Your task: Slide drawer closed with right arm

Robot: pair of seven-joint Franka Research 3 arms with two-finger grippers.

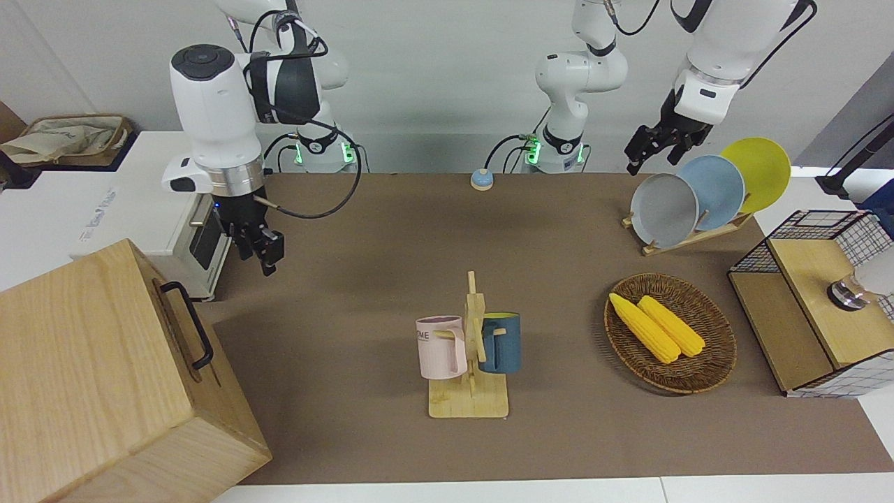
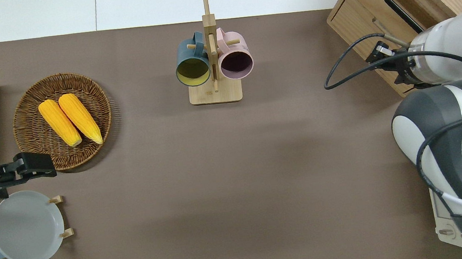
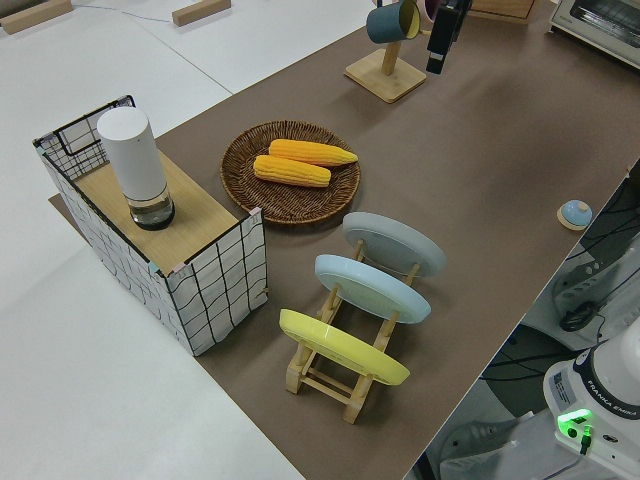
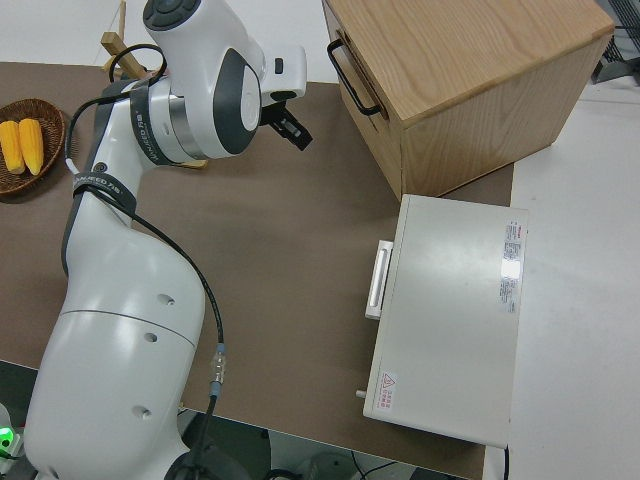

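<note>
The drawer [image 1: 183, 335] sits pushed in, its front level with the big wooden box [image 1: 84, 370]. Its black bar handle [image 1: 189, 323] is free. It also shows in the overhead view [image 2: 373, 11] and the right side view [image 4: 372, 118]. My right gripper [image 1: 269, 260] hangs in the air, fingers apart and empty, clear of the handle. In the overhead view it [image 2: 396, 72] is over the box's lower corner nearest the robots. It also shows in the right side view [image 4: 292, 128]. My left arm is parked, its gripper [image 1: 653, 159] open.
A white toaster oven [image 4: 450, 310] stands beside the box, nearer the robots. A mug stand [image 1: 469, 363] with two mugs is mid-table. A basket of corn [image 1: 669, 332], a plate rack [image 1: 698, 192], a wire-framed rack [image 1: 810, 300] and a small blue bell [image 1: 482, 179] are also there.
</note>
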